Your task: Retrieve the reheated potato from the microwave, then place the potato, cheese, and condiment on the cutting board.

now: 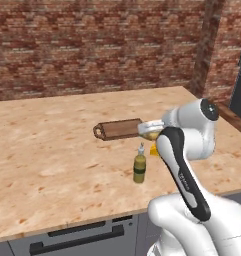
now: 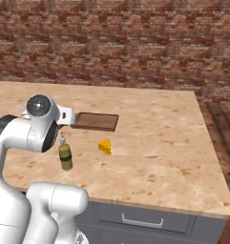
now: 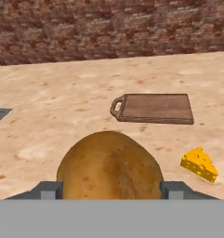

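Potato (image 3: pixel 108 165) bottom cut off (grey band); cutting board (image 1: pixel 123 129) end behind arm

The glossy white, rounded-link robot arm (image 1: pixel 192 145) has smooth tubular shells with bulbous joint housings. A long black inlay strip (image 1: pixel 184 175) runs along one link, rounded at both ends, bearing small pale lettering too fine to read. A circular dark grey joint cap (image 2: pixel 38 106) with a lighter centre closes the elbow housing; a second such cap (image 1: pixel 209 108) appears in the left base view. A dark band (image 2: pixel 6 125) shows at one joint seam. The two small grey block-shaped finger tips (image 3: pixel 47 190) are square-edged.
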Tool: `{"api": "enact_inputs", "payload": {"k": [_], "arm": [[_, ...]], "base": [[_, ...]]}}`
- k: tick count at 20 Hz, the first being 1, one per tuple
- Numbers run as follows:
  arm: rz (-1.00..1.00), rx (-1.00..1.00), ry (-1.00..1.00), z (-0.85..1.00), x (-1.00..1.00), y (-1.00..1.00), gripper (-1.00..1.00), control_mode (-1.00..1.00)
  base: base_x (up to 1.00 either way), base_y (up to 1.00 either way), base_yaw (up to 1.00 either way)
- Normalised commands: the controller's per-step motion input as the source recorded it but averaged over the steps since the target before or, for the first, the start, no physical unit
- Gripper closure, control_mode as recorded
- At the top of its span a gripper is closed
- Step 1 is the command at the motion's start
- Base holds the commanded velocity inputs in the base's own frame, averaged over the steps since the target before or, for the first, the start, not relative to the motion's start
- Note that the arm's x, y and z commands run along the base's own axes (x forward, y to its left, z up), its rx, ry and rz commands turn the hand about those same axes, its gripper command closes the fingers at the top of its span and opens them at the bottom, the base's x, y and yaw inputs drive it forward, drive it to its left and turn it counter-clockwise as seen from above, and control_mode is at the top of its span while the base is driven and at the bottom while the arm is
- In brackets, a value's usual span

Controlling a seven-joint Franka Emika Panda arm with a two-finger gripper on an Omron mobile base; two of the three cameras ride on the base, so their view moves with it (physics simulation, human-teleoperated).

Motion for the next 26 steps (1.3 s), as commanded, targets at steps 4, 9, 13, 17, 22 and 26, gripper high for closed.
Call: {"api": "enact_inputs", "payload": {"k": [4, 9, 13, 17, 22, 26], "arm": [[0.05, 0.01, 0.27, 0.21, 0.25, -0.21, 1.00, -1.00], [0.11, 0.00, 0.16, 0.14, 0.39, -0.14, 1.00, -1.00], [0.12, 0.00, 0.06, -0.02, 0.50, -0.13, 1.00, -1.00], [0.04, 0.00, 0.00, -0.14, 0.57, -0.10, 1.00, -1.00], [0.00, -0.11, -0.03, -0.24, 0.58, -0.04, 1.00, -1.00], [0.00, -0.15, 0.00, -0.22, 0.63, 0.00, 1.00, -1.00]], "base": [[0.00, 0.00, 0.00], [0.00, 0.00, 0.00], [0.00, 0.00, 0.00], [0.00, 0.00, 0.00], [0.00, 0.00, 0.00], [0.00, 0.00, 0.00]]}}
